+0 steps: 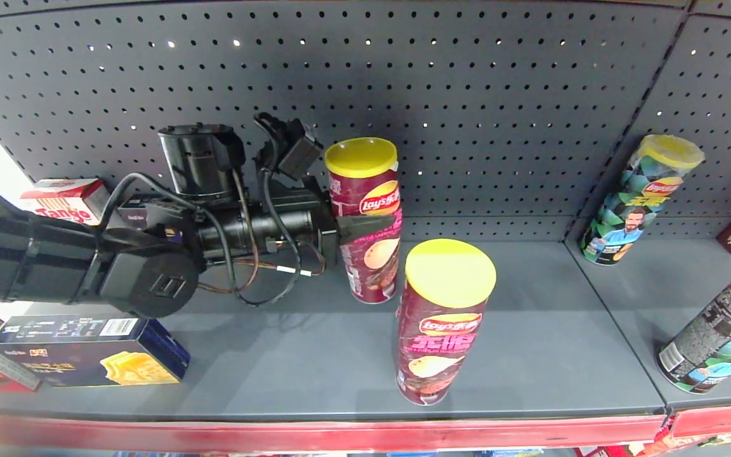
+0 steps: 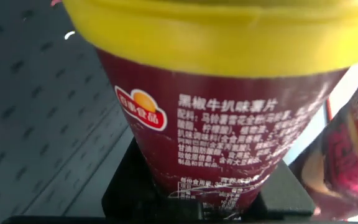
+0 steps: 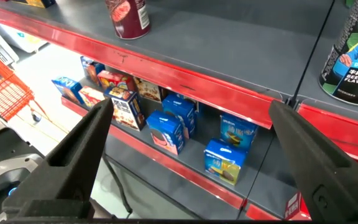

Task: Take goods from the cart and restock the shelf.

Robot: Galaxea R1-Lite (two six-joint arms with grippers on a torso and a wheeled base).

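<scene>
- Left tool [image 1: 370, 230] clamps an upright maroon chip can [image 1: 363, 184] at the back of the shelf [image 1: 530, 330].
- Right tool [image 3: 191, 111] hangs wide open near its red edge [image 3: 185, 81].

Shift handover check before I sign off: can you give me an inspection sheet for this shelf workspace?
Surface: grey shelf, flat, with bare room around the cans.
Job's things: two maroon chip cans with yellow lids, both upright; rear can by the back panel, front can nearer the edge.
Clutter: blue box and red-and-white box at the left; green can and second green can on the next section.
Grippers: left gripper shut on the rear can; right gripper open, holding nothing, in front of the shelving.
Cables: loose loops hang from the left arm.
Surroundings: pegboard behind; small blue boxes on a lower shelf; orange cart beside.
</scene>
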